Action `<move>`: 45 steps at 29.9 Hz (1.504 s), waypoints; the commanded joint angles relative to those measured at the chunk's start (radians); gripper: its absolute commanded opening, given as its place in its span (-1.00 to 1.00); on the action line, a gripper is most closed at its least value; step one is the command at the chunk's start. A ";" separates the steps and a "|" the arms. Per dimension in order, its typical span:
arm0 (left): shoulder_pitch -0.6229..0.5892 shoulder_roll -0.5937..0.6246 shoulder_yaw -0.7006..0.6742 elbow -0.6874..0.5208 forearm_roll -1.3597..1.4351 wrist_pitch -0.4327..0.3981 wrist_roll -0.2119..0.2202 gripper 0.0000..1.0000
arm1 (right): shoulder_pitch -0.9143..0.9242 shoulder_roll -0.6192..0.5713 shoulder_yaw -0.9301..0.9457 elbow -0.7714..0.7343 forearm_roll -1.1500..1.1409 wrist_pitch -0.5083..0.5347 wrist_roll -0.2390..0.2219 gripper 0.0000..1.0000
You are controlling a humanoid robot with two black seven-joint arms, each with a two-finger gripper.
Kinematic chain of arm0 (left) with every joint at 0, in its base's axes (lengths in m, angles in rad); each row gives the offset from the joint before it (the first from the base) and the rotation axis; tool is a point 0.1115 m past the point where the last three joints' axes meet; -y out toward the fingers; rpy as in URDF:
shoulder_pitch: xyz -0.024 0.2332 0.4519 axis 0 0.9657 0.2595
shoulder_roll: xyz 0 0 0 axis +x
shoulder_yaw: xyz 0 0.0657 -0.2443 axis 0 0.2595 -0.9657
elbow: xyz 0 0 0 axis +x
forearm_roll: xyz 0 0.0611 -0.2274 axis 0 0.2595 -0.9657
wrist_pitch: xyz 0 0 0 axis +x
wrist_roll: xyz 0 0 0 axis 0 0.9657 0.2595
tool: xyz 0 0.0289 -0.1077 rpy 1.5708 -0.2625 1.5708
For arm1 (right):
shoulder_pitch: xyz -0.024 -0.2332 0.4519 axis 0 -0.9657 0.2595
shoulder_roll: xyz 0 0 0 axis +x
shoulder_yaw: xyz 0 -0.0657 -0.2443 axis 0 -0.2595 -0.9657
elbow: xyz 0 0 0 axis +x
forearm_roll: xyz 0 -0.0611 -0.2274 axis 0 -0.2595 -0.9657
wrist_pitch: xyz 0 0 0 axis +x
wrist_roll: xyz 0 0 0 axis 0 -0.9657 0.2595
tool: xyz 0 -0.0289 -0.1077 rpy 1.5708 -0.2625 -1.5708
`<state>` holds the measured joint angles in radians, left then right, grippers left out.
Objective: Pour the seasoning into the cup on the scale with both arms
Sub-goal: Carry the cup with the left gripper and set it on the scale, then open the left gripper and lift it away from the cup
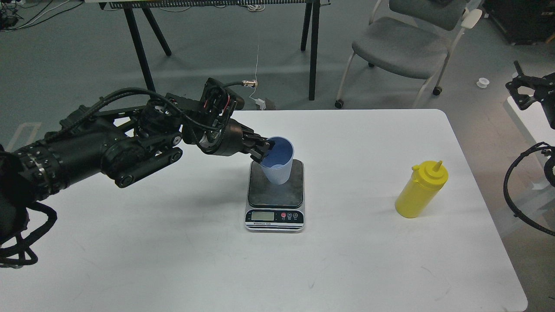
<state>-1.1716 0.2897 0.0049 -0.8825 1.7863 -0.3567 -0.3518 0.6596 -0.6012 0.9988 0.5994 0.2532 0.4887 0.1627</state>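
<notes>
Left gripper [261, 150] clamped on the near-left rim of the cup [278, 164], which is held tilted over the scale's [275, 197] plate at table [173, 242] centre. Bottle [420, 189] upright near right edge. Right gripper [527, 89] beyond the table's right edge; state indeterminate.

— What sort of place am I driving in?

— A lab or test room, from what I see: a white table [303, 268] on grey floor [65, 56], a grey office chair [401, 47] on casters, black trestle legs [138, 47], loose cables [8, 19] in the far corner, and other rig hardware [531, 93] at my right.
</notes>
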 commanded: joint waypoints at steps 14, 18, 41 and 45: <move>0.000 -0.047 0.015 0.056 -0.001 0.004 0.001 -0.14 | -0.015 -0.009 0.000 0.000 0.000 0.000 0.000 0.99; -0.002 -0.044 0.014 0.054 -0.008 0.008 0.002 0.04 | -0.031 -0.025 0.003 0.006 0.003 0.000 0.000 0.99; 0.075 0.081 -0.387 0.080 -1.594 0.073 -0.010 0.99 | -0.801 -0.071 0.133 0.549 0.215 0.000 0.029 0.99; 0.127 0.080 -0.500 0.137 -1.713 0.035 -0.001 0.99 | -0.864 0.023 0.113 0.614 0.205 0.000 0.024 0.99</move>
<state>-1.0792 0.3704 -0.4218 -0.7813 0.1497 -0.2931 -0.3566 -0.1623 -0.6441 1.1291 1.1722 0.4643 0.4886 0.1907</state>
